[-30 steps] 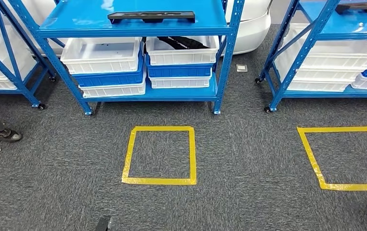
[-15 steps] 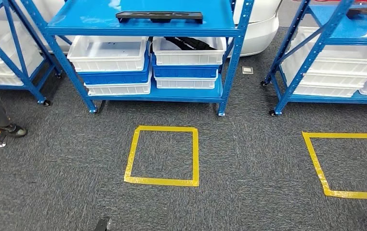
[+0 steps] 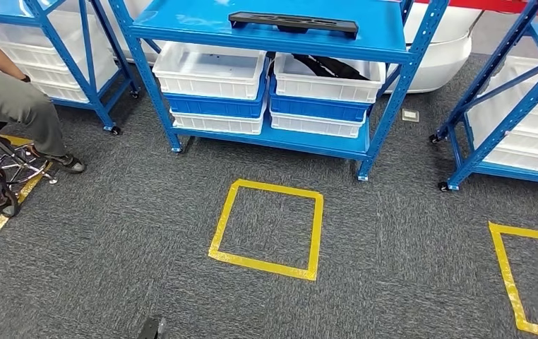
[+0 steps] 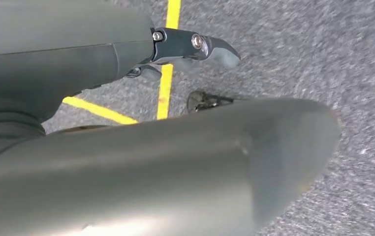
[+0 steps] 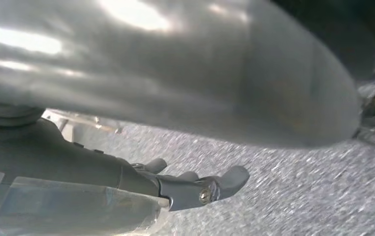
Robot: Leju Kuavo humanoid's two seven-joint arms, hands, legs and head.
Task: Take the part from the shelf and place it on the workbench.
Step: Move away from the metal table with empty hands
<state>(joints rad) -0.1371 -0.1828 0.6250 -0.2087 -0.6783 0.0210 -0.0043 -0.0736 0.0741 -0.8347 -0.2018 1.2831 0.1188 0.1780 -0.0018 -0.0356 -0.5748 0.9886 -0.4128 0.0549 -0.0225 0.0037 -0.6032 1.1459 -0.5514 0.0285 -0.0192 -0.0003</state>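
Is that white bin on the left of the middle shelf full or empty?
Nearly empty. The head view looks down into the bin and shows its bare white floor with only a few small dark specks.

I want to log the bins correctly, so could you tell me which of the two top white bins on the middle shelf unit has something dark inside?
The right-hand white bin: black parts lie in it, while the left white bin looks empty.

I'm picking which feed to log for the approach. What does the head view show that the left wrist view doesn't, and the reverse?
Head view alone: the blue shelf with the long black part on top, white bins below, and a seated person. Left wrist view alone: the left hand, holding nothing, hanging above the floor. Both share: grey carpet marked with yellow tape.
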